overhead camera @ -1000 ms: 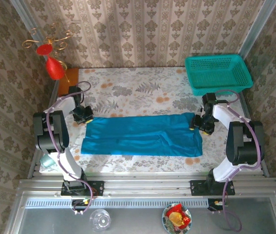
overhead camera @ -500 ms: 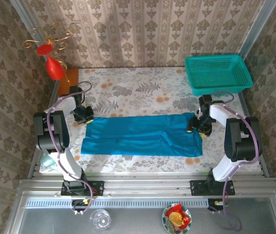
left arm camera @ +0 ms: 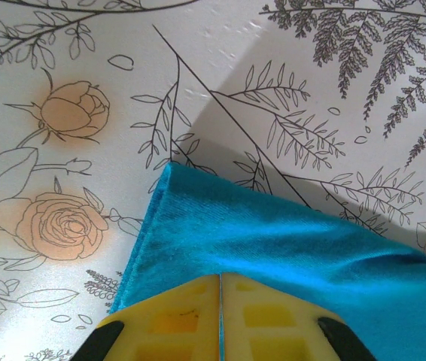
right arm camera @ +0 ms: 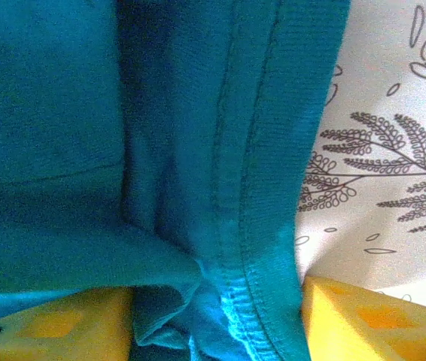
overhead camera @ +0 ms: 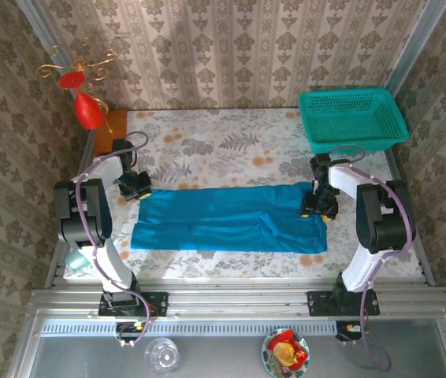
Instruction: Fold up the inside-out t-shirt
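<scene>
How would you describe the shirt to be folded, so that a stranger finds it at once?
Start at the table with the flower-printed cloth. Across its near half lies a bright blue soft cloth t-shirt, spread as a long flat band from left to right. Unlike the teal plastic mesh basket at the far right corner, it is limp and flat.

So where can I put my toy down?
Bare patch: flowery table between the blue t-shirt and the back wall, left of the teal basket. A thin strip along the near edge. The shirt's ends are crowded: left pincer, right pincer.
</scene>
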You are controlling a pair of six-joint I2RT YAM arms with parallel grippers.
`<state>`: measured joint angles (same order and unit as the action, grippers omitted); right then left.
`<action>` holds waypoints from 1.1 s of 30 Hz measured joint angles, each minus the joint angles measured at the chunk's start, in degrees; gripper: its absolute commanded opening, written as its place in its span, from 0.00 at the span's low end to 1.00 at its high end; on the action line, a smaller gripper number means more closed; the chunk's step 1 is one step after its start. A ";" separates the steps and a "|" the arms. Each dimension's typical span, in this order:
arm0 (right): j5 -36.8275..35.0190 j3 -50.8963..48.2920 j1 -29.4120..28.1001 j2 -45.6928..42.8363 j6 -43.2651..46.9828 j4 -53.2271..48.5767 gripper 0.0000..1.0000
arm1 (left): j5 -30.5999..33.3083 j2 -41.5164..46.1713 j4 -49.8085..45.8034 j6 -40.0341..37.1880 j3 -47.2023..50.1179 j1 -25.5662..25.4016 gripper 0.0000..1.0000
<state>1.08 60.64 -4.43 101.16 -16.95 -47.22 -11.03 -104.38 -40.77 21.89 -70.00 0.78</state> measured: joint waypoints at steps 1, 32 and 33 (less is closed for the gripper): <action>-0.17 0.11 -0.13 0.13 0.15 -0.02 0.49 | 0.00 0.00 0.02 0.00 0.00 0.00 0.10; -17.35 6.21 14.38 -1.20 -1.20 -10.51 0.00 | -2.49 5.38 0.15 0.11 8.02 -3.13 0.04; -17.79 6.60 13.99 -2.14 -1.25 -11.32 0.00 | -3.13 5.51 0.46 0.33 8.87 -3.89 0.03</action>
<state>-16.71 67.24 9.56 99.02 -18.20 -58.54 -14.15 -98.87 -40.32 22.22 -61.12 -3.11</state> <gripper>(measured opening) 0.066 0.066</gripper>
